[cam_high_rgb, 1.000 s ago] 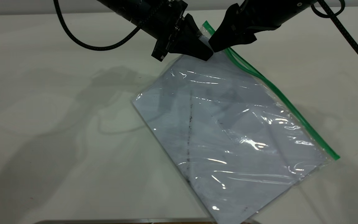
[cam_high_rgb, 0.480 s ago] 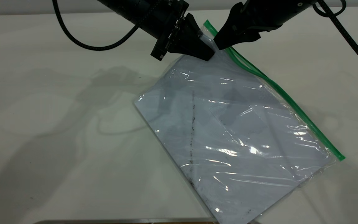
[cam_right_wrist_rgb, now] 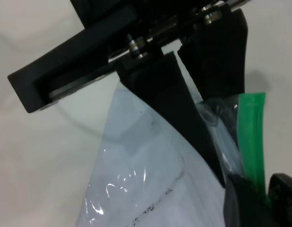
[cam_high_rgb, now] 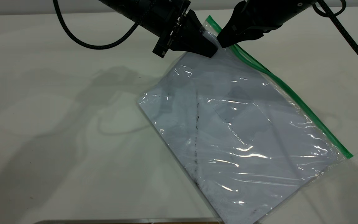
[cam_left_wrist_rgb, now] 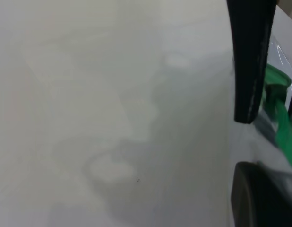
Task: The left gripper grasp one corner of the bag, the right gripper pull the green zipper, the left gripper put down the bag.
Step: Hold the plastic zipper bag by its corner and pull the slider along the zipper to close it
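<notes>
The bag (cam_high_rgb: 235, 133), a clear pouch with a white sheet and a dark smudge line, hangs tilted, with its lower part on the table. The left gripper (cam_high_rgb: 210, 51) is shut on the corner of the bag (cam_high_rgb: 207, 29) at the top, just beside the end of the green strip. The right gripper (cam_high_rgb: 224, 43) is closing on the green zipper (cam_high_rgb: 291, 93) close to that corner. In the right wrist view the green zipper (cam_right_wrist_rgb: 252, 137) runs between the right gripper's (cam_right_wrist_rgb: 265, 198) jaws, next to the left gripper's fingers (cam_right_wrist_rgb: 184, 104). The slider tab is hidden.
The pale table (cam_high_rgb: 57, 124) stretches bare to the left and the right of the bag. Black cables (cam_high_rgb: 82, 43) hang from both arms above the table's back. A dark edge (cam_high_rgb: 120, 221) runs along the front.
The left gripper has moved slightly up and to the right with the bag's top corner. The bag has slid to the right, its lower green end ending farther right.
</notes>
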Motion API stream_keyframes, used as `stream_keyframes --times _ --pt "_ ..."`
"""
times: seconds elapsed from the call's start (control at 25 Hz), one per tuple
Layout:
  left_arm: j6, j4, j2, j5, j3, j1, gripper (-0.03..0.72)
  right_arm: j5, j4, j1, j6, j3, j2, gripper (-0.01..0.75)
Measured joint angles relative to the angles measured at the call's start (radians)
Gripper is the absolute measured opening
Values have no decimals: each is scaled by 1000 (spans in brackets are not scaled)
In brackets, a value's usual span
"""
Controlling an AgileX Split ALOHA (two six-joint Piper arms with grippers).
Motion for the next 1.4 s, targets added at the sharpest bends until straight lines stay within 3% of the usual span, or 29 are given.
stream_keyframes --times 0.24,0.64,1.08,1.4 --pt "-1 -1 0 0 0 0 53 0 0 0 0 0 0 37" --pt "-1 -14 0 21 0 24 53 3 -79 2 84 -3 0 36" --pt "-43 -49 0 104 0 88 53 -27 -337 14 328 -22 -5 36" --pt "-53 -60 -1 104 -8 152 53 3 -532 -34 478 -13 0 36"
